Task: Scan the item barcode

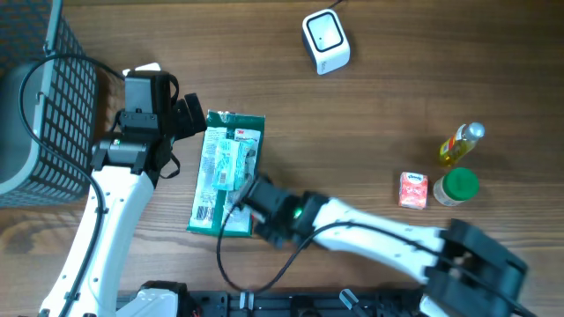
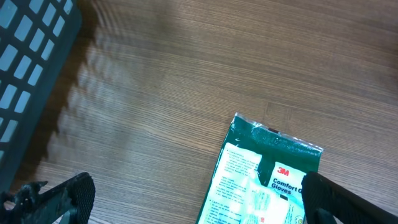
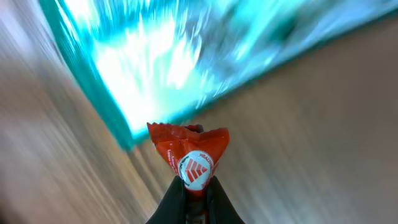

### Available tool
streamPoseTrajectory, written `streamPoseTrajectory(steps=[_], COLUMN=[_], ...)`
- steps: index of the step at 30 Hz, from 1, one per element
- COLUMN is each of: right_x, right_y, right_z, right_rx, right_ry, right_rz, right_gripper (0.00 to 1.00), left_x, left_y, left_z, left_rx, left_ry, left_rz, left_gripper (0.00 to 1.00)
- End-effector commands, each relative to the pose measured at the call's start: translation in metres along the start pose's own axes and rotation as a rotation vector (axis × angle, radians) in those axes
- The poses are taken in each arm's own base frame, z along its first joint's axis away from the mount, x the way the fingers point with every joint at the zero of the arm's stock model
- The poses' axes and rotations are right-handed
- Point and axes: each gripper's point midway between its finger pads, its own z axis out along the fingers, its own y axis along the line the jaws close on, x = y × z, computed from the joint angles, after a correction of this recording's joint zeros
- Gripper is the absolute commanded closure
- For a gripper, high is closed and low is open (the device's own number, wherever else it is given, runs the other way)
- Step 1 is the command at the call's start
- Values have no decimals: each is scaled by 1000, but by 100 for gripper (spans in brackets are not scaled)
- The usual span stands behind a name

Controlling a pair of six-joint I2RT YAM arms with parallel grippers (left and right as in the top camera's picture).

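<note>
1. Your right gripper (image 3: 195,189) is closed, its two fingers pinching the lower edge of a small red sachet (image 3: 188,155) with a round white logo. The sachet stands upright out of the jaws.
2. That gripper and the sachet sit at the glove packet's (image 1: 225,172) lower right corner. From overhead the gripper body covers the sachet, so only the right wrist view shows it.
3. The right wrist view is heavily blurred; behind the sachet you can make out only the teal edge of the glove packet and wood grain.
4. The glove packet lies flat on the table (image 1: 370,114), printed face up, its long sides slightly tilted. The left wrist view reads "3M Comfort Gloves" on it.
5. Your left gripper (image 1: 192,119) is wide open and holds nothing. It hovers at the packet's upper left corner, with one finger out over bare wood and the other beside the packet's left edge.
6. The barcode scanner (image 1: 325,40) — white, with a dark window — stands well apart from the packet, beyond its top right corner.
7. A dark mesh basket (image 1: 35,114) sits off the packet's left side, past the left arm.
8. Far off the packet's right side stand three more items close together: a yellow bottle (image 1: 460,145), a green-lidded jar (image 1: 458,187) and a small orange carton (image 1: 412,189).
</note>
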Motion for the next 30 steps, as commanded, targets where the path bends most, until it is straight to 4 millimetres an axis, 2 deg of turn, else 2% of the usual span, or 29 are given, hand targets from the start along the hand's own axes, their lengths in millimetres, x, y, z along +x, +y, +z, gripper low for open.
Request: streamPoseTrajectory(steps=[1,4,6,8,11,17,22,25,30], right_x=[-68,-99,-116,-129,-142,-147,-150,-149,-144], right_y=[-4,-24,-43,-57,-62,-69,-67,-70,-76], right_z=[-61,-83,-87,-78,-48,11,27,38,48], right_rx=[-286,-461,-527,-557,-636,-749,-823,-802,-733], right_ry=[-262,-389,-462,-497,-509,-523,-568,-589,-599], right_rz=[195,370,498,603,699,805,814,817,788], right_gripper=[96,96,96,96,96,96,96,95,84], left_x=[-6,-6,-6,-6,-6,-6,-6,-6,-6], left_y=[1,1,1,1,1,1,1,1,1], left_z=[-3,-3,-3,-3,-3,-3,-3,-3,-3], left_rx=[-2,-2,-2,-2,-2,-2,-2,-2,-2], left_ry=[-18,-18,-18,-18,-18,-18,-18,-18,-18], left_rz=[-22,-22,-22,-22,-22,-22,-22,-22,-22], left_gripper=[0,0,0,0,0,0,0,0,0])
